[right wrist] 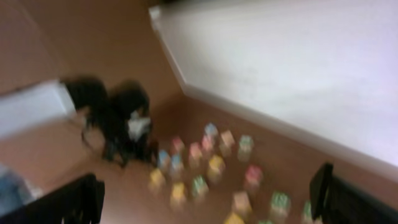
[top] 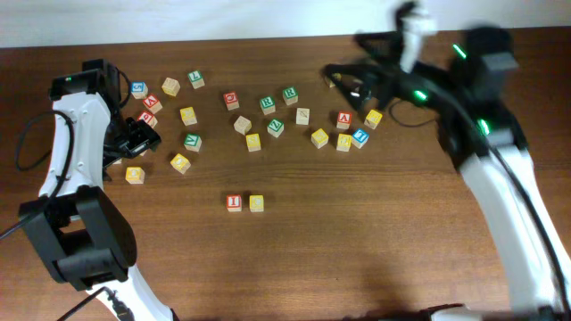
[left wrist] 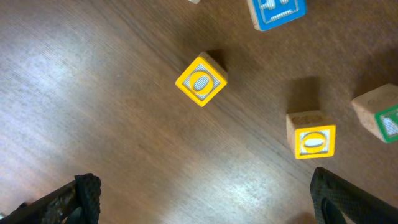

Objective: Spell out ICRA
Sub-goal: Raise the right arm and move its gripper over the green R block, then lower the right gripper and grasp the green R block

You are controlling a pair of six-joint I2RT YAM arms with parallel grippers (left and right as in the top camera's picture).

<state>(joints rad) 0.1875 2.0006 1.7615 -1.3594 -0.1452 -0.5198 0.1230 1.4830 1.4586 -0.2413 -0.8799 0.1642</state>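
Note:
A red I cube and a yellow C cube stand side by side near the table's middle front. The red A cube lies in the scattered row further back. A green cube there looks like the R, though its letter is small. My left gripper hangs open at the left with nothing between its fingers. Two yellow cubes lie ahead of it. My right gripper is raised at the back right, blurred. It is open and empty in the right wrist view.
Several other letter cubes are scattered across the back half of the wooden table. A blue cube and a green-faced one border the left wrist view. A white wall meets the table's far edge.

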